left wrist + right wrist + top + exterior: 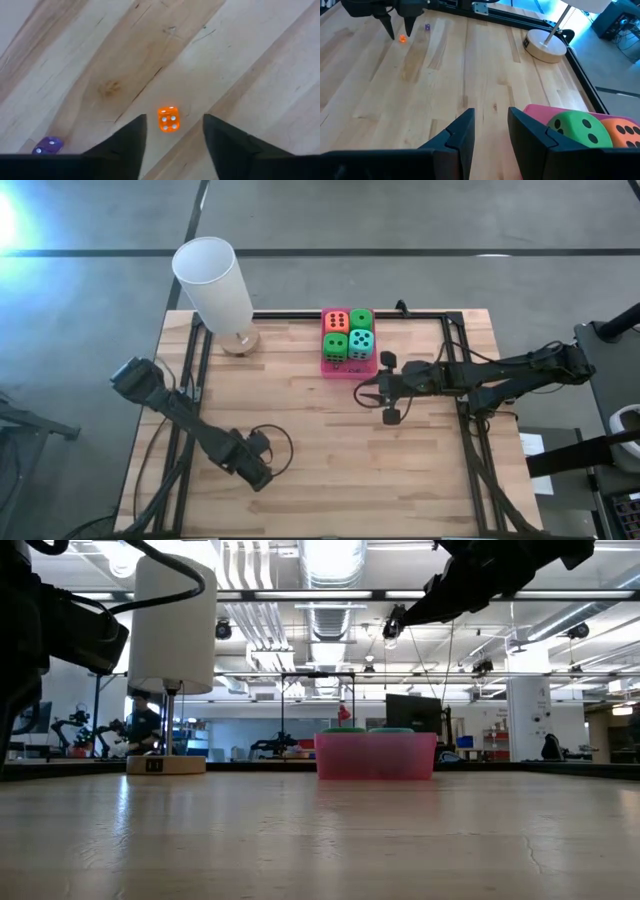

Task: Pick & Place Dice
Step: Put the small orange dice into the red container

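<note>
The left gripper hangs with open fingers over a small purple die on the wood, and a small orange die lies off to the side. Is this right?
Not quite: the colours are swapped. In the left wrist view the open left gripper hangs over the small orange die, and the small purple die lies off to the side.

In the low view the translucent pink plastic tray [375, 757] hides nearly all of the soft pipped cubes inside it, with only slivers of green and red showing above its rim. In the right wrist view the gripper finger partly hides the bright green foam cube [576, 131] and the orange-red foam cube [624, 132] is cut at the picture's edge, and the small translucent purple die [48, 146] is partly cut off behind the dark finger in the left wrist view. In the overhead view the small orange and purple dice on the wooden table are too small to make out near the left gripper [268, 463], whose fingertips are themselves hard to separate there.
</note>
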Action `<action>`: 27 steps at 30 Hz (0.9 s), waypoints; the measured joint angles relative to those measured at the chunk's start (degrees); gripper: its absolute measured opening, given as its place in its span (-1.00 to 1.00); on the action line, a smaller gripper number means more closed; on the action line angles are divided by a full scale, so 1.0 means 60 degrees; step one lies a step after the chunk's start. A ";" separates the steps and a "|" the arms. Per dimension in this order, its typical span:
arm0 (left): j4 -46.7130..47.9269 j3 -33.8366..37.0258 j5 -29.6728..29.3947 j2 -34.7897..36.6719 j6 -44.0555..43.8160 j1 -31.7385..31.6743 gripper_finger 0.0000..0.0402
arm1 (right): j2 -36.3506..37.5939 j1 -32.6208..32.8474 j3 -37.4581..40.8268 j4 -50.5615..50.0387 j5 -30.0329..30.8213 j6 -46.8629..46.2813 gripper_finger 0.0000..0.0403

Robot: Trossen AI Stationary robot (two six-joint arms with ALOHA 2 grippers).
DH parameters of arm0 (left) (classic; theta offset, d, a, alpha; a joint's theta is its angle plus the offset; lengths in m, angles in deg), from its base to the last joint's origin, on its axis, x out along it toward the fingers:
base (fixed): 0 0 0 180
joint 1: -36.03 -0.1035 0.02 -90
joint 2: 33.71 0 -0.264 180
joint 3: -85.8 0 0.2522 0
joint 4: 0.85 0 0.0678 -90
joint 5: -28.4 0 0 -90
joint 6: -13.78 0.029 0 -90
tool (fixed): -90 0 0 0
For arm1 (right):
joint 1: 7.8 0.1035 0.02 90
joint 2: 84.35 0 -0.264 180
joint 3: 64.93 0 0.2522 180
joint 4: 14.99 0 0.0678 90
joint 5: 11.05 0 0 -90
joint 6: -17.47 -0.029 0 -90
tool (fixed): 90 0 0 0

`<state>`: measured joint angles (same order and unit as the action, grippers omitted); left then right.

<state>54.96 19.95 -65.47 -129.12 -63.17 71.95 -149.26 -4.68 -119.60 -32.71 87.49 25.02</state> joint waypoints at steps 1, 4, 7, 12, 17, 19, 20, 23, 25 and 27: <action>0.0000 0.0000 -0.0003 0.0000 0.0000 0.0000 -0.09 | 0.0000 0.0000 0.0000 -0.0002 0.0000 0.0002 -0.44; 0.0000 0.0000 -0.0024 0.0000 0.0000 0.0000 -0.32 | 0.0000 0.0000 0.0000 -0.0002 0.0003 -0.0004 -0.42; 0.0000 0.0002 -0.0024 0.0000 0.0000 0.0000 -0.51 | 0.0000 0.0000 -0.0001 -0.0002 0.0003 0.0003 -0.41; -0.0007 0.0004 -0.0025 0.0004 0.0004 0.0000 -0.66 | -0.0007 0.0000 -0.0004 -0.0005 0.0004 0.0009 -0.44; -0.0044 0.0004 -0.0026 0.0007 0.0007 0.0000 -0.65 | -0.0011 0.0000 -0.0004 -0.0005 0.0005 0.0018 -0.46; -0.0068 0.0007 -0.0028 0.0007 0.0031 0.0000 -0.64 | -0.0011 0.0000 -0.0004 -0.0005 0.0004 0.0022 -0.45; -0.0086 0.0007 -0.0028 0.0007 0.0033 0.0000 -0.64 | -0.0011 0.0000 -0.0004 -0.0005 0.0005 0.0021 -0.44; -0.0111 0.0007 -0.0028 0.0007 0.0030 -0.0004 -0.61 | -0.0011 0.0000 -0.0004 -0.0005 0.0007 0.0018 -0.43; -0.0113 0.0007 -0.0028 0.0007 0.0029 -0.0004 -0.57 | -0.0011 0.0000 -0.0004 -0.0005 0.0007 0.0018 -0.42; -0.0117 0.0007 -0.0028 0.0007 0.0029 -0.0004 -0.53 | -0.0011 0.0000 -0.0004 -0.0005 0.0007 0.0000 -0.41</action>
<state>54.26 19.99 -65.63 -129.08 -63.00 71.93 -149.32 -4.68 -119.62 -32.74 87.53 25.02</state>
